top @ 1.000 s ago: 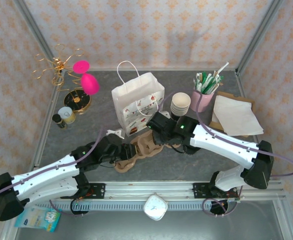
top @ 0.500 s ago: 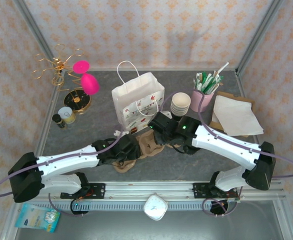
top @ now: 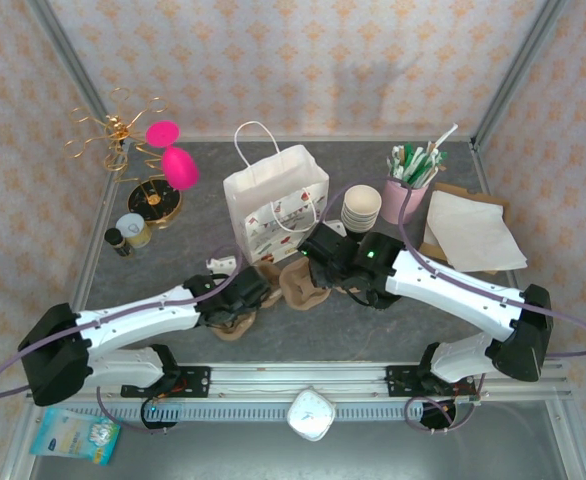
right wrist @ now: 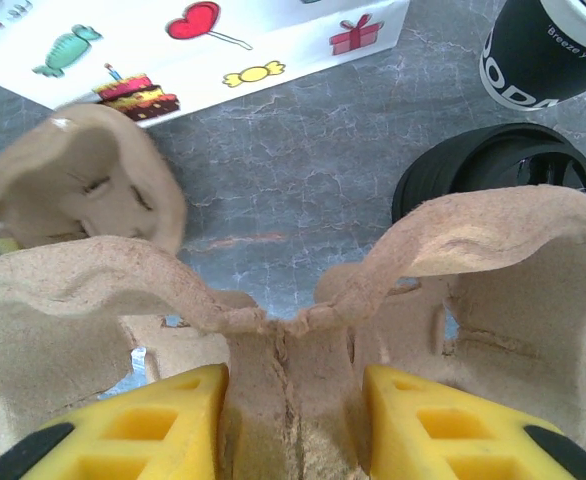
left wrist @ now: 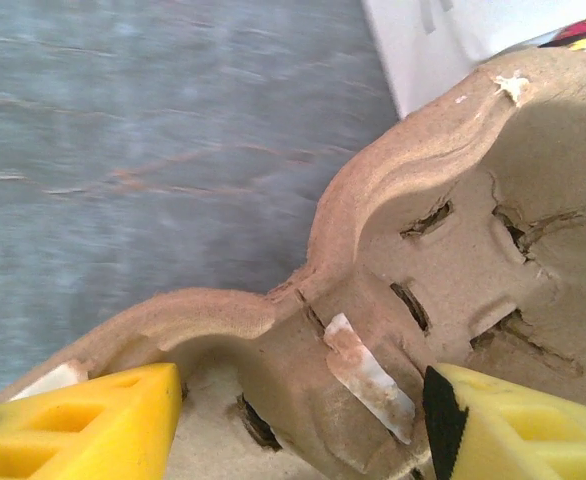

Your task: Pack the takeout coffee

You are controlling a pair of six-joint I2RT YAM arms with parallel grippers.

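Right wrist view: "Breeze you" is read on a black cup (right wrist: 548,50), a pulp carrier (right wrist: 513,240) is pinched by the right gripper (right wrist: 293,385), and the left gripper (left wrist: 301,400) is spread wide.

The paper bag (top: 276,205) stands in the middle of the table (top: 373,335); a cup carrier (top: 303,285) lies just before it; a second carrier (top: 229,328) lies left of the first; right of the bag stand a stack of cups (top: 361,208), then a straw holder (top: 403,200), then napkins (top: 473,235).

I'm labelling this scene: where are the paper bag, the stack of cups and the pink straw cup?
paper bag (top: 278,212), top view, printed front face.
stack of cups (top: 361,206), top view, top cup's mouth.
pink straw cup (top: 402,206), top view, side wall.
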